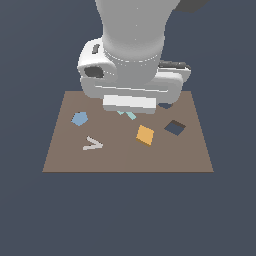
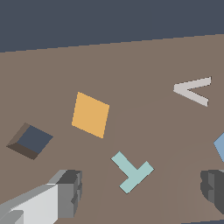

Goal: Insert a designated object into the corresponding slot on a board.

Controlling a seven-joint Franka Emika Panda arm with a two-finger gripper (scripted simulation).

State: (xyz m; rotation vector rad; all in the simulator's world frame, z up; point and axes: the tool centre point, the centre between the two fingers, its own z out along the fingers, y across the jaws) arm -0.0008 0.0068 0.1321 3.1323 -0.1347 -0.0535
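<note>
The orange square block (image 1: 145, 135) (image 2: 90, 114) lies flat on the brown board (image 1: 125, 161) (image 2: 148, 57), turned like a diamond. The dark square slot (image 1: 175, 127) (image 2: 30, 140) is just beside it, toward the exterior view's right, and has nothing in it. My gripper (image 2: 140, 192) hangs open above the board with its fingers (image 2: 68, 192) wide apart and nothing between them. It is over the teal T-shaped piece (image 2: 131, 172), short of the orange block. In the exterior view the arm's white hand (image 1: 130, 90) hides the fingers.
A blue pentagon (image 1: 79, 118) (image 2: 220, 146) and a grey V-shaped piece (image 1: 92, 144) (image 2: 192, 89) lie on the board's left half in the exterior view. Part of the teal piece (image 1: 128, 114) and of a second dark hole (image 1: 165, 105) peek out under the hand.
</note>
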